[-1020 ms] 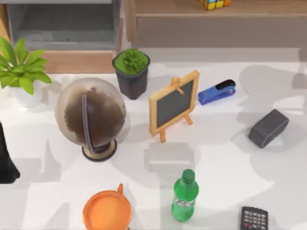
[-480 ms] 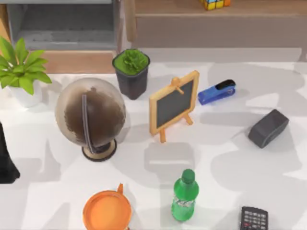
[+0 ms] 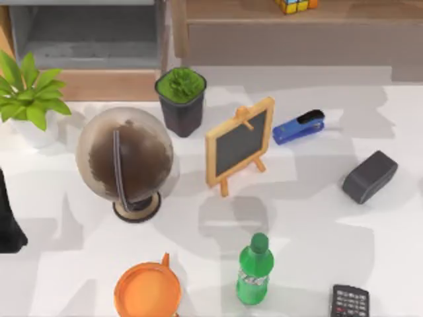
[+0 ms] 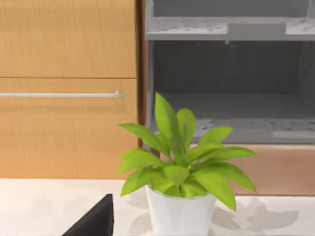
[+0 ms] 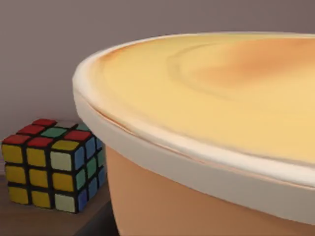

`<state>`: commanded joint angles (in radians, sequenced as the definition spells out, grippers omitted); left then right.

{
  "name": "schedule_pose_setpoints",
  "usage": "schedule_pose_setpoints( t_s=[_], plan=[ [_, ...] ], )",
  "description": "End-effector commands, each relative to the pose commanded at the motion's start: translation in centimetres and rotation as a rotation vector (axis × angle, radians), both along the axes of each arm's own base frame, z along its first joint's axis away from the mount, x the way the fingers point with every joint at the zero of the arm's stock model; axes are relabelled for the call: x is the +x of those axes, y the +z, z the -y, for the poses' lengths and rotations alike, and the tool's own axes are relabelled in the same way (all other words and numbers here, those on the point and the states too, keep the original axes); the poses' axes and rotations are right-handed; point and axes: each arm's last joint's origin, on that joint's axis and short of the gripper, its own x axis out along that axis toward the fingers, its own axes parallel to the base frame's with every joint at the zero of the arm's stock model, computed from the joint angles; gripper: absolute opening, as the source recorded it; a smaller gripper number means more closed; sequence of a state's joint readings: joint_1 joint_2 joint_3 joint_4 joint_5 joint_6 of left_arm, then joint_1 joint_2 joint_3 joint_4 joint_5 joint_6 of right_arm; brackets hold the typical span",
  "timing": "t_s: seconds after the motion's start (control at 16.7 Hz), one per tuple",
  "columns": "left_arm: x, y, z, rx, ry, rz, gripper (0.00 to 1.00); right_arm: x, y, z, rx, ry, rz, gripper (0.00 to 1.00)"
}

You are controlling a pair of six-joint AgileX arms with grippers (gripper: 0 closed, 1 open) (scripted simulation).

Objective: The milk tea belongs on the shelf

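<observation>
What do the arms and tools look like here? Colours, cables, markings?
Left arm: plain black, bulky, at the top view's left edge. Left wrist view has a flat black wedge with a slanted edge, probably part of the left tool. No cables or markings visible on either piece.

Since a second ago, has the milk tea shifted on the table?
No. The milk tea isn't on the table; it is up in my right gripper.

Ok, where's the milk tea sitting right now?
The milk tea is off the table, held in my right gripper, close in the right wrist view with the Rubik's cube behind it to the left.
</observation>
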<state>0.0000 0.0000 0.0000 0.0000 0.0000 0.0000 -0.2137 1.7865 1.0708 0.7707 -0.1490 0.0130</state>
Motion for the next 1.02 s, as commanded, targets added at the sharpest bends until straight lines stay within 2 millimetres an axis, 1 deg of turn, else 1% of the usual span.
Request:
schedule_pose_setpoints(
  t_s=[0.24,0.48,0.78,0.9,1.02],
  plan=[
    [0.0,0.0,0.0,0.0,0.0,0.0,1.0,1.4,1.3,-0.8,0.005,0.022,-0.039,0.0],
    [0.0,0.0,0.0,0.0,0.0,0.0,1.0,1.9,2.1,-1.1,0.004,0.03,-0.047,0.0],
    [0.0,0.0,0.0,0.0,0.0,0.0,1.0,1.9,2.1,-0.9,0.006,0.026,-0.044,0.0],
    [0.0,0.0,0.0,0.0,0.0,0.0,1.0,2.8,1.8,-0.9,0.004,0.026,-0.038,0.0],
    [0.0,0.0,0.0,0.0,0.0,0.0,1.0,4.1,0.6,-1.0,0.005,0.029,-0.049,0.0]
  ],
)
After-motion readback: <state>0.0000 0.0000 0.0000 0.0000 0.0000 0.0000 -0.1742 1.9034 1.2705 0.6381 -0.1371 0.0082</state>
